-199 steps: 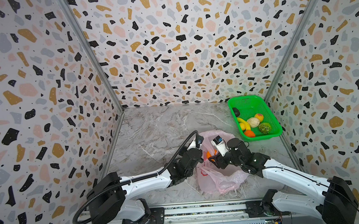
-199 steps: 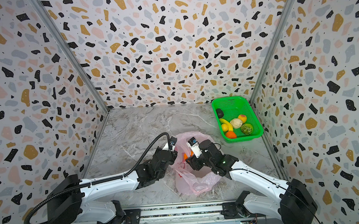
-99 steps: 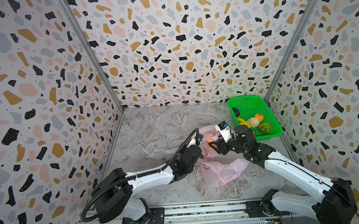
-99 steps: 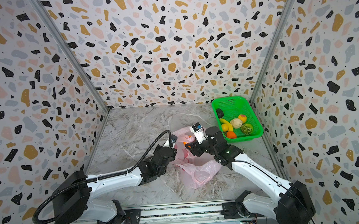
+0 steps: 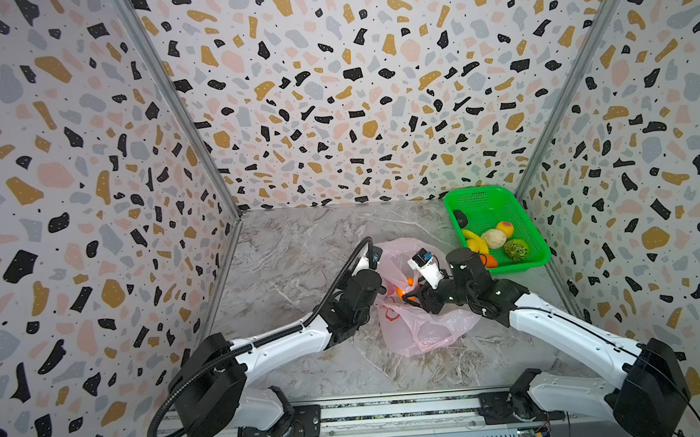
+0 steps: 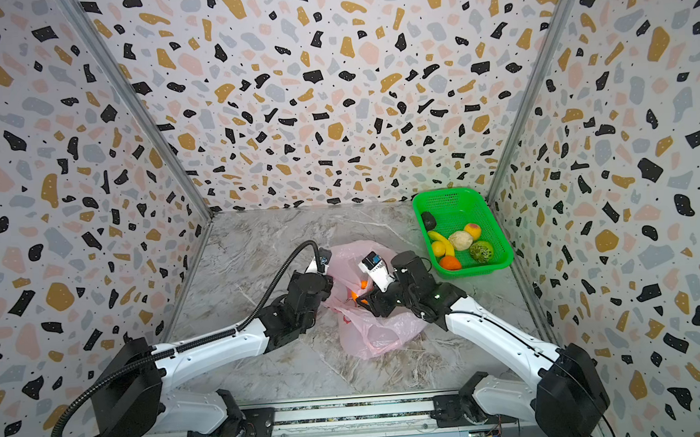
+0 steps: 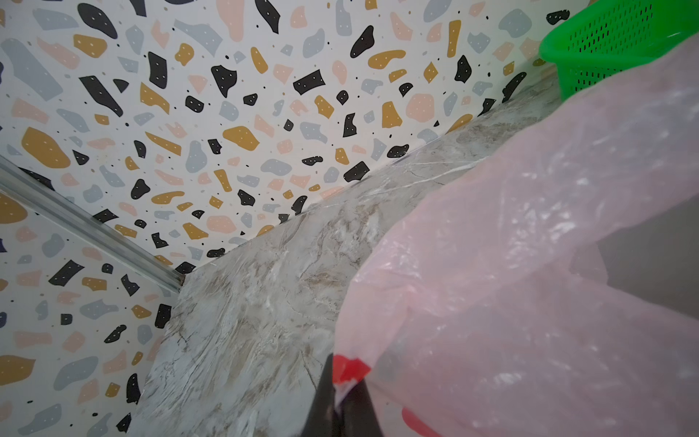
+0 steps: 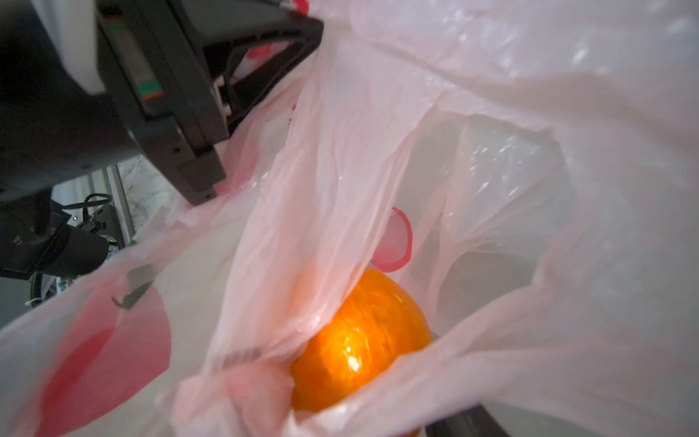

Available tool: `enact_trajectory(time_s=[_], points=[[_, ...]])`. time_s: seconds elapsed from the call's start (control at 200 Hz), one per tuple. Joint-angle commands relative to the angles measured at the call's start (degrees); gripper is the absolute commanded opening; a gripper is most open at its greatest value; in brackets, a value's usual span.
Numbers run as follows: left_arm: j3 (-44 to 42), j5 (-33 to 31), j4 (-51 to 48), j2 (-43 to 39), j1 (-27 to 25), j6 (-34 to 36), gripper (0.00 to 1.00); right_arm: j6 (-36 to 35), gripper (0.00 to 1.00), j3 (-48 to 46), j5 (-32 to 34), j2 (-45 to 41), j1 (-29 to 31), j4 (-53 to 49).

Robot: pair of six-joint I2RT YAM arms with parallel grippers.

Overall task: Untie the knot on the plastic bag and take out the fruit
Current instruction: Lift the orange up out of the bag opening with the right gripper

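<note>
The plastic bag (image 5: 426,331) lies slumped in the middle of the table (image 5: 300,251), near the green basket (image 5: 484,196), with its mouth gaping. No knot shows, so I judge the untying done and the fruit removal under way. The left gripper (image 7: 338,393) is clamped on the bag's rim film and holds the mouth up. The right gripper (image 5: 409,297) reaches inside and, as far as its wrist view shows, is closed on the bagged orange (image 8: 359,340), with a fold of film draped over it.

To do this step well, hold the rim taut and draw the fruit slowly straight out through the opening, so the film slides off rather than lifting with it.

- **Large things:** one bag, one basket, two grippers.
- **In the basket:** six pieces, one each of banana (image 6: 441,238), beige lump (image 6: 461,240), green ball (image 6: 481,252), peach (image 6: 472,231), second orange (image 6: 449,262) and dark oval (image 6: 428,221).
- **Uncertain:** a yellow round beside the banana may be a seventh piece.
</note>
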Motion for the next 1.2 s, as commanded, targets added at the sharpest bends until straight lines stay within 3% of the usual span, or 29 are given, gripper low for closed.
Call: enact_trajectory(time_s=[0.0, 0.06, 0.33, 0.566, 0.721, 0.906, 1.196], points=[[1.7, -2.4, 0.8, -0.7, 0.7, 2.0, 0.00, -3.1, 0.61, 4.3, 0.6, 1.5, 2.0, -4.6], [1.5, -1.8, 1.1, -1.1, 0.7, 2.1, 0.00, -3.0, 0.62, 3.8, 0.2, 1.2, 2.6, -3.7], [-0.4, -1.2, 3.2, -4.7, 0.7, 1.4, 0.00, 1.0, 0.62, 6.4, 11.1, 10.3, 3.4, -10.1], [-2.9, 0.2, 5.2, -8.8, 0.7, 0.9, 0.00, 5.2, 0.61, 8.5, 11.4, 15.9, 2.4, -11.0], [-2.6, -2.9, 3.0, -7.1, 0.7, 1.6, 0.00, 4.4, 0.61, 4.7, 10.2, 8.3, 3.0, -4.4], [-2.6, -6.5, 1.7, -4.0, 1.0, 1.8, 0.00, 1.8, 0.62, 3.7, 7.4, 5.8, 3.5, -8.7], [-2.5, -8.8, -0.4, -1.9, 2.7, 2.1, 0.00, 5.4, 0.61, 1.2, 4.8, -5.9, 3.1, -8.4]])
